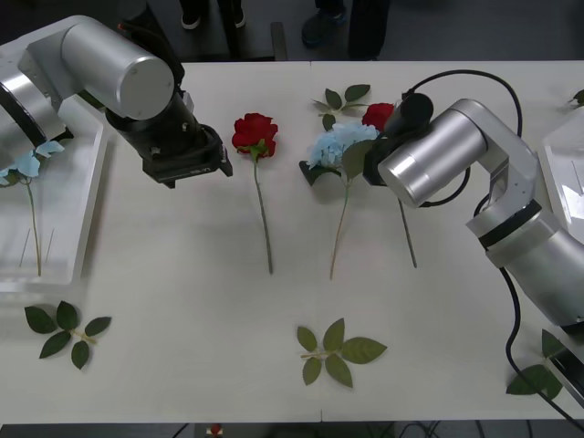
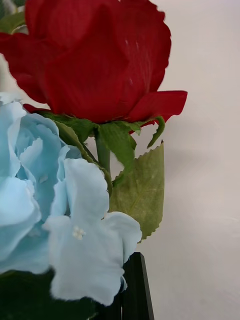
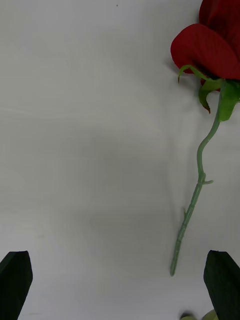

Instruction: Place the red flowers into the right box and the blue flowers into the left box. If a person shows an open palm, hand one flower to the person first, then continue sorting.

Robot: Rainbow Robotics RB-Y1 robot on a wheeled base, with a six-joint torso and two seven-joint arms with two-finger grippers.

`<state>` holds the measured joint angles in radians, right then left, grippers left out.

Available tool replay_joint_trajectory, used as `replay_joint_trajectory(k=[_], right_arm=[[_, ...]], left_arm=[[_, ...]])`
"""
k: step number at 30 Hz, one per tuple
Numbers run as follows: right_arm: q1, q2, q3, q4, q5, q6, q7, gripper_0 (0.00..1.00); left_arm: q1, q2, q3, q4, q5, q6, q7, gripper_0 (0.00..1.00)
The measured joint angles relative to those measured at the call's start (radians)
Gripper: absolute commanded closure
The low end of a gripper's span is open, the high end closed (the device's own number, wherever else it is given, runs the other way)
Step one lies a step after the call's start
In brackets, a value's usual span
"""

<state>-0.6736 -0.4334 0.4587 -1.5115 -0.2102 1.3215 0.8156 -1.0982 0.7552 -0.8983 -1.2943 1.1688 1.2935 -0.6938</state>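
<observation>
Two red flowers lie on the table: one [image 1: 254, 133] [image 3: 215, 40] at the centre with its stem toward me, another [image 1: 377, 116] [image 2: 100, 55] further right. A blue flower [image 1: 336, 144] [image 2: 50, 200] lies between them, its head against the right rose. My right gripper [image 1: 383, 153] is low over the right rose and the blue head. My left gripper [image 1: 187, 164] [image 3: 120, 270] hovers open just left of the centre rose, holding nothing. The left box [image 1: 78, 214] holds another blue flower [image 1: 26, 164]. The right box [image 1: 558, 169] is at the right edge.
Green leaf sprigs lie at the front left [image 1: 66, 330], front centre [image 1: 336, 351], back centre [image 1: 345, 98] and front right [image 1: 538, 374]. A black cable [image 1: 506, 301] runs along my right arm. Legs stand beyond the table's far edge.
</observation>
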Motion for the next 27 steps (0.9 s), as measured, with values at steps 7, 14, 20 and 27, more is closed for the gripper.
replay_joint_trajectory(k=[7, 14, 20, 27], right_arm=[[0.044, -0.015, -0.117, -0.123, -0.014, 0.186, 0.005, 1.0], [0.045, -0.016, -0.109, -0.135, 0.002, 0.236, 0.006, 1.0], [0.055, -0.016, -0.1, -0.135, 0.008, 0.193, 0.007, 1.0], [0.068, -0.016, -0.1, -0.135, 0.009, 0.187, 0.007, 0.64]], left_arm=[[0.012, -0.132, 0.0, -0.001, -0.216, 0.008, 0.151, 0.0], [0.027, -0.2, -0.05, 0.0, -0.316, 0.001, 0.237, 0.0], [0.027, -0.25, -0.122, 0.072, -0.365, -0.064, 0.237, 0.0], [0.027, -0.317, -0.141, 0.179, -0.401, -0.157, 0.254, 0.0]])
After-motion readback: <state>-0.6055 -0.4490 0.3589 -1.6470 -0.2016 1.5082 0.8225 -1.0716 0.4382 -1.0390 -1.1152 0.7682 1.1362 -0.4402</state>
